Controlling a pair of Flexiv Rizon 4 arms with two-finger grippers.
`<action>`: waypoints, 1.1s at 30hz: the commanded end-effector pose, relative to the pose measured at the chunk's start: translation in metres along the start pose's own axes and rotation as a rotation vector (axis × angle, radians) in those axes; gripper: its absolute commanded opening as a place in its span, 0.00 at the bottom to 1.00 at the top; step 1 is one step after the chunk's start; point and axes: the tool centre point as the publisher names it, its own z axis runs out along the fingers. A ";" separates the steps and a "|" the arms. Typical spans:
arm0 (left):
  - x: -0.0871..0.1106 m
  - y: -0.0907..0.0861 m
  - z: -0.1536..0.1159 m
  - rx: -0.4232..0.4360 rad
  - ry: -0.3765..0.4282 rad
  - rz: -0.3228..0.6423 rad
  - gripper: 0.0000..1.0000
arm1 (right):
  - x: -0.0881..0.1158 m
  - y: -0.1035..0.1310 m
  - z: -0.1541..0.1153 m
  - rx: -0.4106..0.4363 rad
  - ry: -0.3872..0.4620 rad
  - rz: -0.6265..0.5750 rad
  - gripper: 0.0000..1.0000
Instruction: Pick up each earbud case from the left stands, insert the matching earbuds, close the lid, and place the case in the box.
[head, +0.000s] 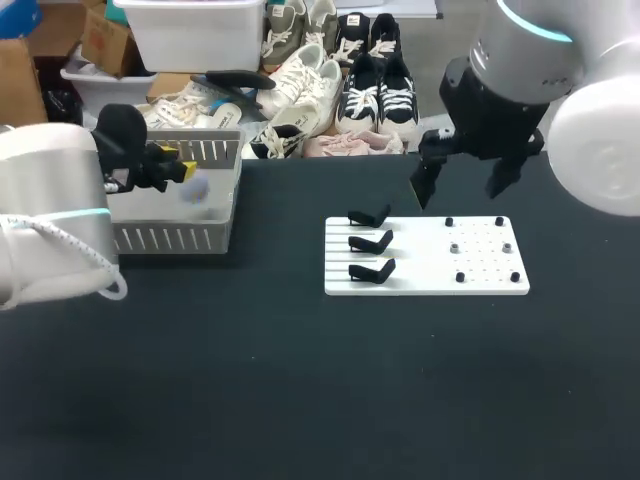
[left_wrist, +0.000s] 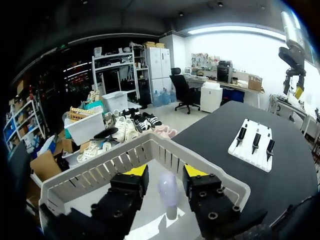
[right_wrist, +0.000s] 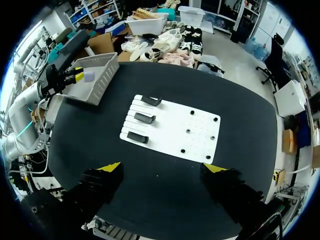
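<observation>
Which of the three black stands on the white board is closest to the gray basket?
The rearmost stand, at the board's far corner; the middle stand and front stand line up nearer the robot, farther from the basket.

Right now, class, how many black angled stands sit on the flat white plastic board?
3, in a column on the white board's left side in the head view: the farthest stand, the middle stand, the nearest stand. None looks hidden.

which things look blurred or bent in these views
Left wrist view: the pale earbud case between the left gripper's open fingers is smeared, while the box wall is sharp. Head view: the same case is a soft blur. Right wrist view: the table edge bows, fisheye distortion.
</observation>
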 end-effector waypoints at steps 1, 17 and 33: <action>0.001 -0.003 -0.004 0.008 0.019 0.007 1.00 | 0.003 0.000 0.000 0.003 -0.009 0.003 1.00; -0.051 -0.094 -0.055 0.225 -0.137 0.264 1.00 | 0.003 0.000 0.000 0.003 -0.009 0.003 1.00; -0.054 -0.162 -0.068 0.456 -0.181 0.289 1.00 | 0.003 0.000 0.000 0.003 -0.009 0.003 1.00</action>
